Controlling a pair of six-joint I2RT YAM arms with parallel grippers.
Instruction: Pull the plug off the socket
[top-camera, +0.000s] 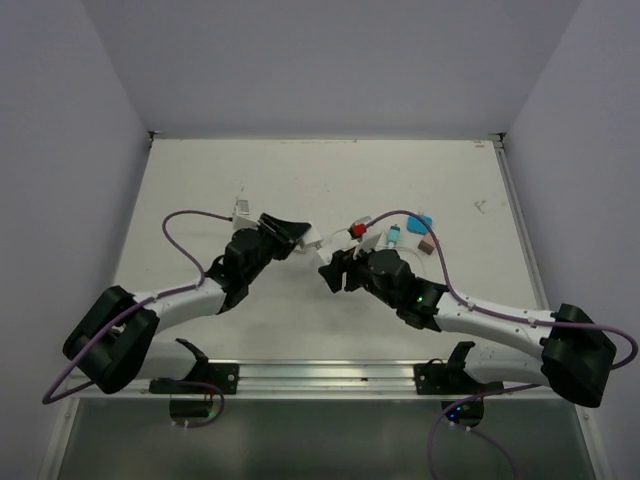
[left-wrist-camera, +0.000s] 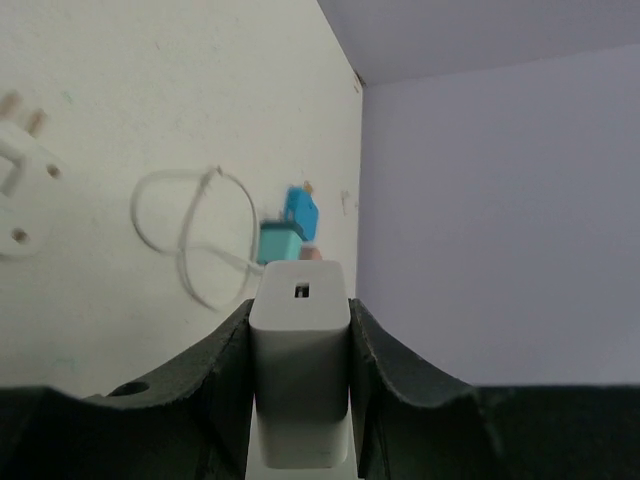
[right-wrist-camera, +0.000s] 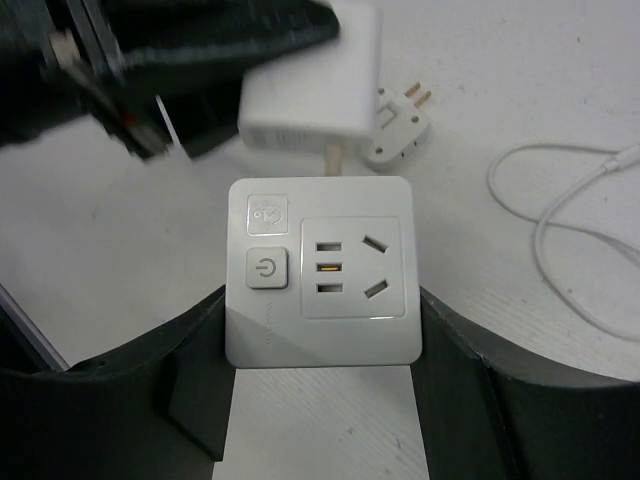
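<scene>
A: Grips?

B: Left gripper (left-wrist-camera: 300, 318) is clamped on the plug (left-wrist-camera: 300, 380), one finger on each flank. Right gripper (right-wrist-camera: 320, 340) is clamped on the socket (right-wrist-camera: 320, 260), fingers on its two sides, outlet face toward the wrist camera.

A: Where's the socket?

B: Mid-table (top-camera: 300, 180), between the two arms, in the right gripper alone. It's lifted off the table.

A: And the plug relative to it?

B: Right wrist view puts the plug just beyond the socket's far edge, on the left arm's side. One thin prong shows in the gap between them. Can't tell whether its tip is clear of the slot or seated.

A: Axis?

B: The prong runs straight from the plug body to that far edge. The left fingers lie across it. The grippers meet at an angle, the left one coming in across that line.

A: So the pull?

B: My read: left arm draws the plug away along the prong line while the right arm braces. Sideways drift would likely bind the prong. A loose adapter (right-wrist-camera: 400, 125) lies on the table just beyond, which I judge to be off the pull path.
</scene>
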